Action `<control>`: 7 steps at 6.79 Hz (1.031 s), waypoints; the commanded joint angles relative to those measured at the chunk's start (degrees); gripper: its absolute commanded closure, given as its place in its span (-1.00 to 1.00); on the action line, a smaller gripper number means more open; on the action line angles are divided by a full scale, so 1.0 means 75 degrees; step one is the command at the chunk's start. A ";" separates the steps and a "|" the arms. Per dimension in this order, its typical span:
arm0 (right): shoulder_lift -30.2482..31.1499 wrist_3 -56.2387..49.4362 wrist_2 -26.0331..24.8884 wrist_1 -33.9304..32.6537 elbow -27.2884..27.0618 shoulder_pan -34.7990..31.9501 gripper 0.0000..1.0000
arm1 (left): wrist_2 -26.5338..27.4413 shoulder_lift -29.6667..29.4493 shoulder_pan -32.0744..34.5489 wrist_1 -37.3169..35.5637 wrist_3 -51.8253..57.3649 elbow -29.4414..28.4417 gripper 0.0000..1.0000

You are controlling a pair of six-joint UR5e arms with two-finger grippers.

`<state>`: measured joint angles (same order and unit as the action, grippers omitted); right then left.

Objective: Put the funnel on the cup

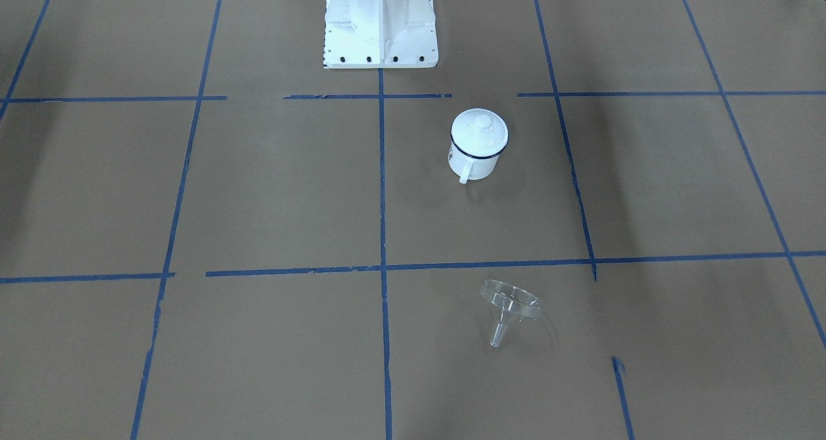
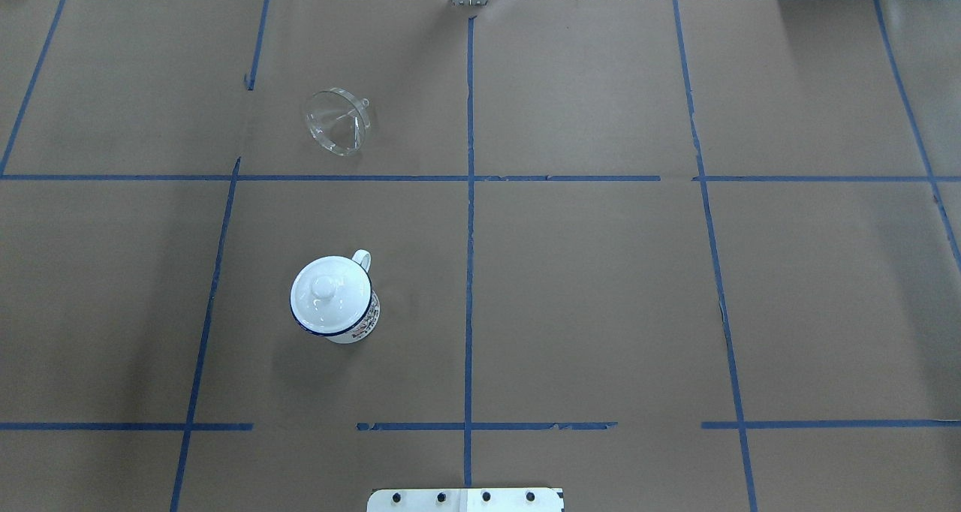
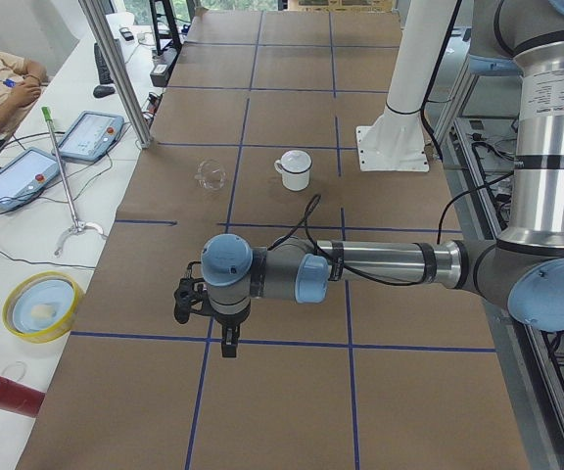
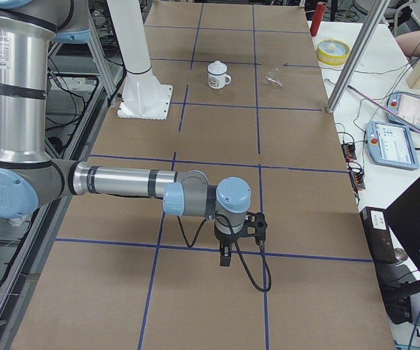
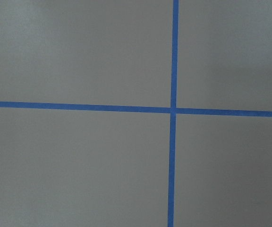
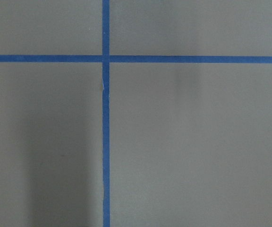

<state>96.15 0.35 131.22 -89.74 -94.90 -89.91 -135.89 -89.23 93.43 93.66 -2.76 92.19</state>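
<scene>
The cup (image 1: pixel 474 159) is a white enamel mug with a dark blue rim. It stands upright on the brown table cover with a round white knobbed lid (image 1: pixel 479 130) on top. In the overhead view the cup (image 2: pixel 366 323) is left of centre. The clear funnel (image 1: pixel 510 301) lies tilted on its side, well apart from the cup, and also shows in the overhead view (image 2: pixel 338 121). My left gripper (image 3: pixel 228 345) and right gripper (image 4: pixel 226 257) hang far from both, each over a blue tape crossing. I cannot tell if they are open or shut.
The white robot base (image 1: pixel 381 20) stands at the table's robot side. Blue tape lines grid the brown cover. On the operators' bench are tablets (image 3: pixel 18 174), a yellow bowl (image 3: pixel 42 305) and a metal post (image 3: pixel 116 69).
</scene>
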 commanded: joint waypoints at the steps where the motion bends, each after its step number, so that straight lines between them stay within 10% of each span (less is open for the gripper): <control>1: 0.0000 0.0000 0.0000 0.0000 -0.0003 0.0000 -1.00 | 0.0013 -0.0055 0.0012 0.0051 0.0050 0.0152 -1.00; 5: 0.0000 0.0000 0.0000 0.0000 0.0009 0.0000 -1.00 | -0.0091 0.0074 -0.0638 0.0576 -0.0240 0.0398 -1.00; 7: 0.0000 0.0000 0.0000 0.0000 -0.0003 0.0000 -1.00 | 0.0001 -0.0078 -0.2384 0.0625 -0.4265 0.2032 -1.00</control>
<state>96.15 0.35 131.22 -89.74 -94.89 -89.91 -136.25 -89.37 81.55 98.00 -19.97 101.35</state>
